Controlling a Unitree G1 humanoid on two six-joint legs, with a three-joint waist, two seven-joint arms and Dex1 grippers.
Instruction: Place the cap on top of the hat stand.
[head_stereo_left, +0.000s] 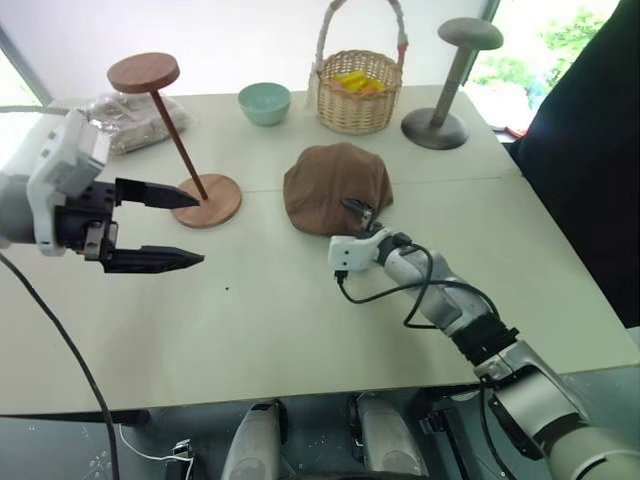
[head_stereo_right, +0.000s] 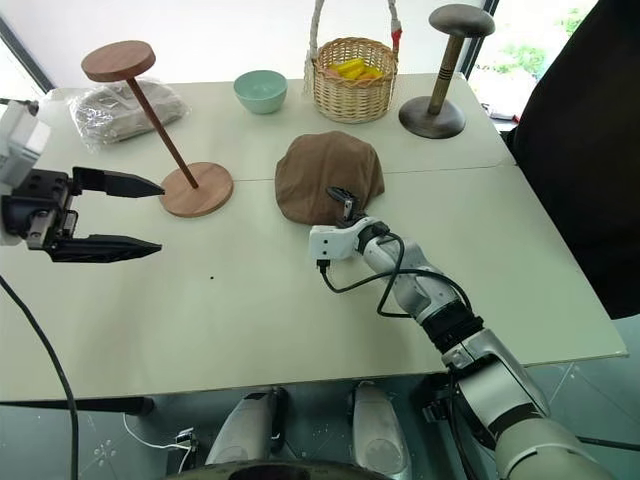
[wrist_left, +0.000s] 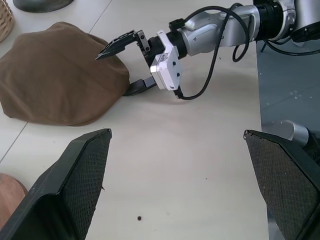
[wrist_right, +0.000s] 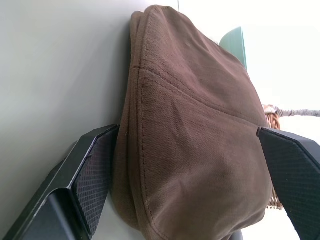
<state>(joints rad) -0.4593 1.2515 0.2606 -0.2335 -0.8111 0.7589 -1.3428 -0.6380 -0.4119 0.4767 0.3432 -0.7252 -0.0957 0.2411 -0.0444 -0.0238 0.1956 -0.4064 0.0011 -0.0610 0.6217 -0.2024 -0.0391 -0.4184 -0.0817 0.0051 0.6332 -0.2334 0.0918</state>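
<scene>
Two arms show: the right one reaches low across the pale table (head_stereo_left: 300, 330), its right gripper (wrist_left: 131, 64) spread wide around the near edge of the soft brown fabric cap (head_stereo_left: 336, 187) lying beside the reddish-brown wooden hat stand (head_stereo_left: 185, 150), while the left gripper (head_stereo_left: 160, 226) hovers open, raised.

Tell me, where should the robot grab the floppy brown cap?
Probably at the cap's near edge, coming in low from the robot's side. The cap lies flat on the table and its soft rim there can be pinched, one finger under and one over. The right end effector is already open around that edge. The domed top looks too wide to pinch.
</scene>
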